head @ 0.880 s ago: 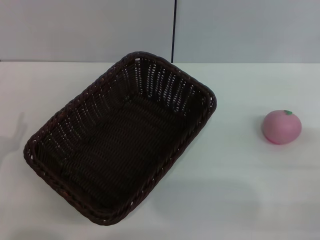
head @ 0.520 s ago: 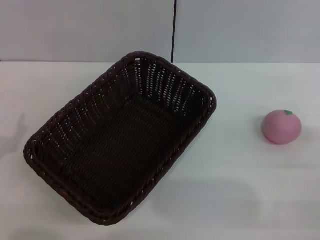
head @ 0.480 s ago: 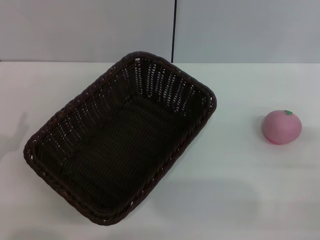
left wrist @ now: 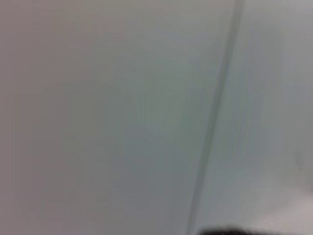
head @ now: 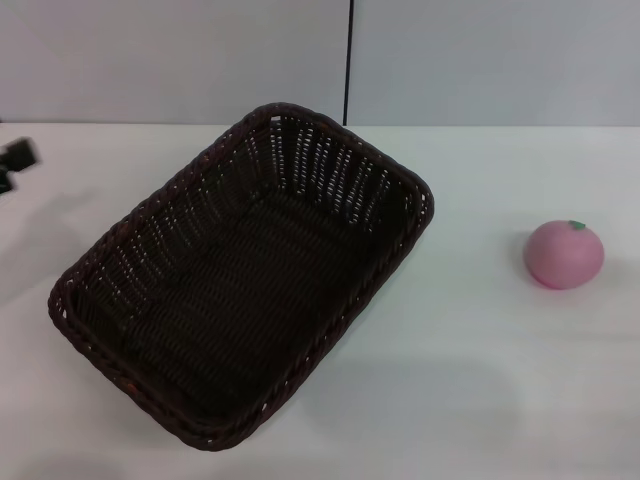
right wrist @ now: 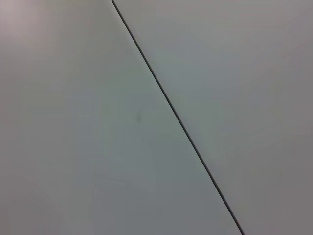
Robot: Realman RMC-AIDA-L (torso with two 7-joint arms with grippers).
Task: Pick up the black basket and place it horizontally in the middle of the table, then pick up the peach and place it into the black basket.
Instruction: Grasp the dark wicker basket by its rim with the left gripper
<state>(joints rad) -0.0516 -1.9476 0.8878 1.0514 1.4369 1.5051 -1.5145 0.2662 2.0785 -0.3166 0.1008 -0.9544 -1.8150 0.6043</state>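
Note:
The black basket (head: 240, 285) lies empty on the white table (head: 470, 370), left of centre, turned diagonally with one corner toward the back. The pink peach (head: 564, 254) sits on the table at the right, well apart from the basket. My left gripper (head: 15, 162) shows only as a dark blurred tip at the left edge of the head view, above the table and left of the basket's far end. My right gripper is out of view. Both wrist views show the grey wall, the left one also a dark edge at the bottom.
A grey wall with a dark vertical seam (head: 349, 60) stands behind the table. Bare tabletop lies between the basket and the peach and along the front right.
My left gripper has come into the head view at the left edge; before, only its shadow lay on the table. The basket and the peach have not moved.

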